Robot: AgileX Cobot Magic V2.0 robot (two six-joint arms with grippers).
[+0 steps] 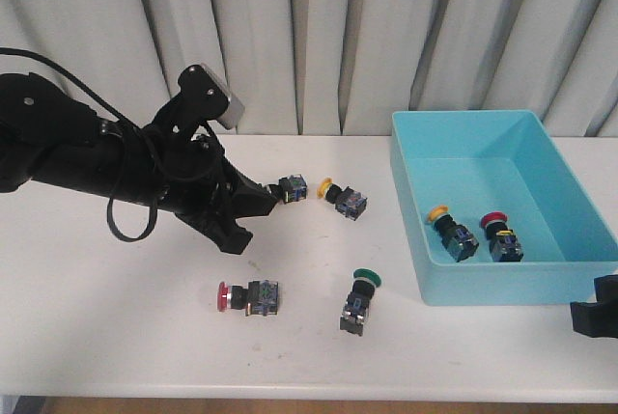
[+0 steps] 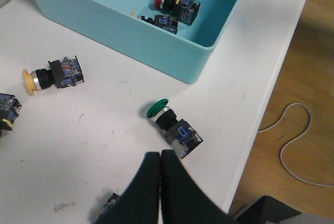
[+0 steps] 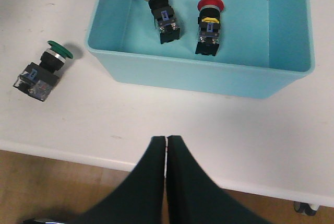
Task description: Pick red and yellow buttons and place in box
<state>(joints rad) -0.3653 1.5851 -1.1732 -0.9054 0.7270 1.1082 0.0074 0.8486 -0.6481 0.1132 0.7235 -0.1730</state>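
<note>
The turquoise box (image 1: 463,117) stands at the right and holds a yellow button (image 1: 452,231) and a red button (image 1: 500,235); both also show in the right wrist view, the yellow button (image 3: 162,18) beside the red button (image 3: 210,23). On the table lie another yellow button (image 1: 343,197) and another red button (image 1: 246,296). My left gripper (image 1: 237,238) hangs shut and empty between them, just short of a green button (image 2: 172,125). My right gripper (image 3: 166,139) is shut and empty over the table's front edge, near the box wall (image 3: 209,75).
The green button (image 1: 359,300) lies left of the box's front corner. One more button (image 1: 293,187) sits beside my left arm, its cap hidden. Grey curtains hang behind. The table's front edge (image 3: 78,153) is close, with wooden floor and a cable (image 2: 292,145) below.
</note>
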